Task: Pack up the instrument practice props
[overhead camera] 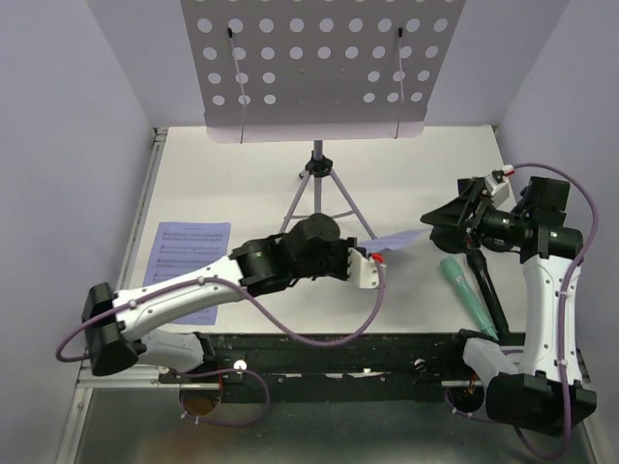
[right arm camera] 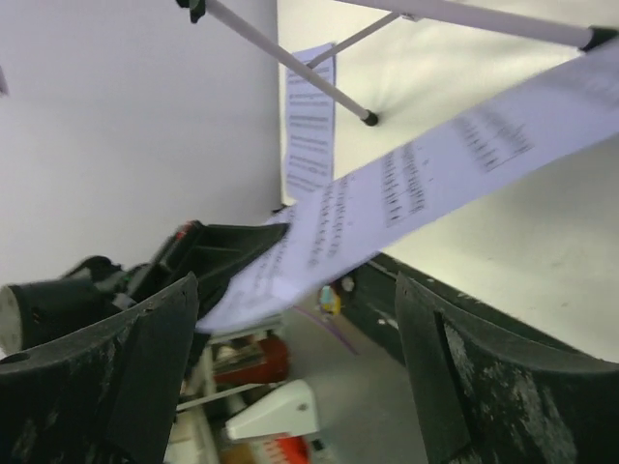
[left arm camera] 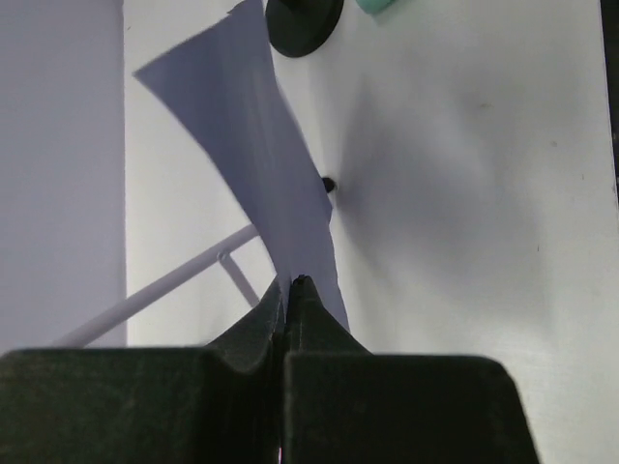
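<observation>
My left gripper (overhead camera: 371, 259) is shut on the edge of a printed sheet-music page (overhead camera: 399, 242) and holds it above the table; the left wrist view shows the jaws pinching that page (left arm camera: 259, 174). My right gripper (overhead camera: 435, 221) is open, facing the page's free end and not touching it; in the right wrist view the page (right arm camera: 435, 179) crosses just beyond the open jaws. A second page (overhead camera: 188, 253) lies flat at the left. The lilac perforated music rack (overhead camera: 319, 63) stands on its tripod (overhead camera: 317, 193). A mint-green microphone (overhead camera: 470, 296) lies beside a black mic holder (overhead camera: 486, 285).
The holder's black round base (left arm camera: 305, 21) and the mint microphone's tip (left arm camera: 375, 5) show beyond the page in the left wrist view. A tripod leg (left arm camera: 164, 285) runs close to my left gripper. A black rail (overhead camera: 338, 353) edges the table's near side. Walls enclose the table.
</observation>
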Controlling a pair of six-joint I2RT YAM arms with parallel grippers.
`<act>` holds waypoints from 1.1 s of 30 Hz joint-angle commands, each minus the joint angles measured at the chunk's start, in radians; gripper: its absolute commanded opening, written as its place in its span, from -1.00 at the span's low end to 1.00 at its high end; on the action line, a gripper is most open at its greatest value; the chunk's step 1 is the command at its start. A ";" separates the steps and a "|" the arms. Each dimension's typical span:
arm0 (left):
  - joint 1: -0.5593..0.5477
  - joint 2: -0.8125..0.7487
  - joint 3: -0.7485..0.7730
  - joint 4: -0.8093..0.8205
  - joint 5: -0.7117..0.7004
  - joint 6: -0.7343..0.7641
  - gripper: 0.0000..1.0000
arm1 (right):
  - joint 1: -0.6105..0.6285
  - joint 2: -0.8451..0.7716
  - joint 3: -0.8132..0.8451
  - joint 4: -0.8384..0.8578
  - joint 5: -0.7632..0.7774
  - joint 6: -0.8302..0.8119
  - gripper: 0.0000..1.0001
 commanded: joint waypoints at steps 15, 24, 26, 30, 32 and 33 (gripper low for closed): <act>0.529 -0.718 -0.148 -0.887 -0.204 0.528 -1.00 | -0.004 -0.090 0.115 -0.116 0.186 -0.341 0.99; 1.130 -0.502 -0.061 -0.609 -0.010 0.805 -1.00 | -0.004 -0.030 0.127 -0.099 0.169 -0.321 0.99; 1.284 -0.363 0.106 -0.594 0.084 0.765 -1.00 | -0.004 -0.022 0.138 -0.094 0.167 -0.321 0.99; 1.413 -0.154 0.399 -0.662 0.207 0.745 -1.00 | -0.004 -0.016 0.144 -0.079 0.164 -0.316 0.99; 1.439 -0.135 0.394 -0.592 0.201 0.795 -1.00 | -0.004 -0.016 0.144 -0.071 0.161 -0.315 0.99; 1.451 -0.153 0.359 -0.534 0.209 0.829 -1.00 | -0.004 -0.017 0.142 -0.066 0.161 -0.315 0.99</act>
